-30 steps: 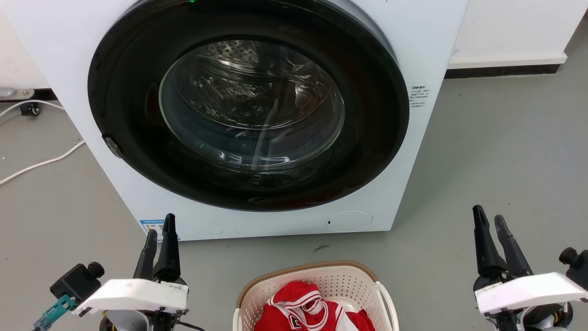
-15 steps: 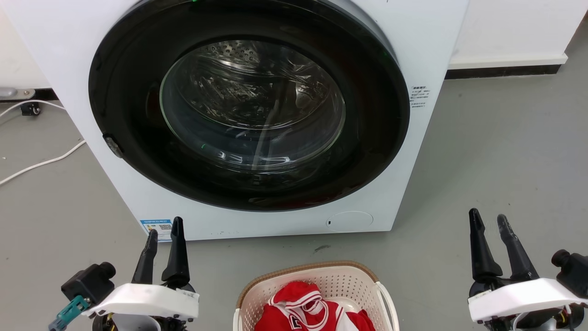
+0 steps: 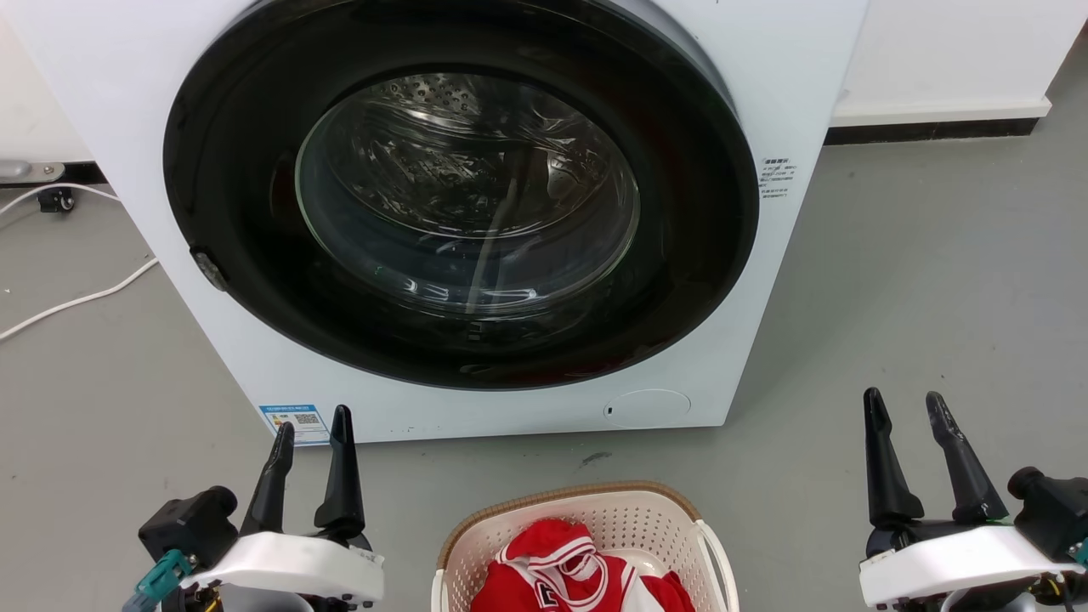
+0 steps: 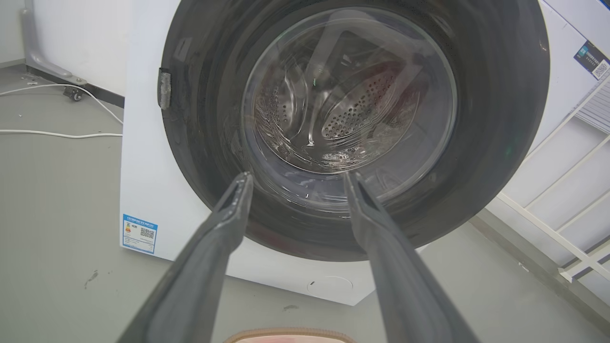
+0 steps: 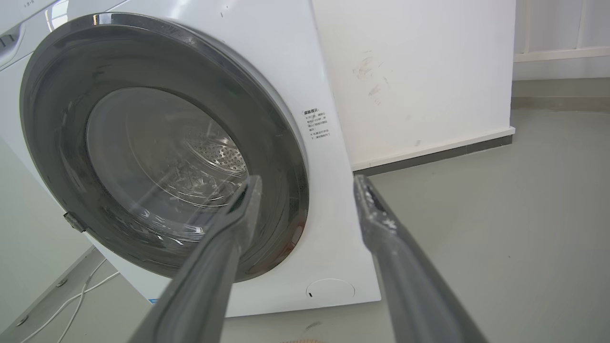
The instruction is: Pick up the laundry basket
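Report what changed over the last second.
The left gripper turned and slid right and down in the head view. The right gripper turned and edged left. Both are empty. The laundry basket, the red garment in it and the washing machine stayed put.

Low at left corner of white washing machine (image 3: 790, 68) front: blue-and-white sticker (image 3: 293, 418) with QR code. Near right edge: small block of dark print (image 3: 775, 177). Both too small to read.
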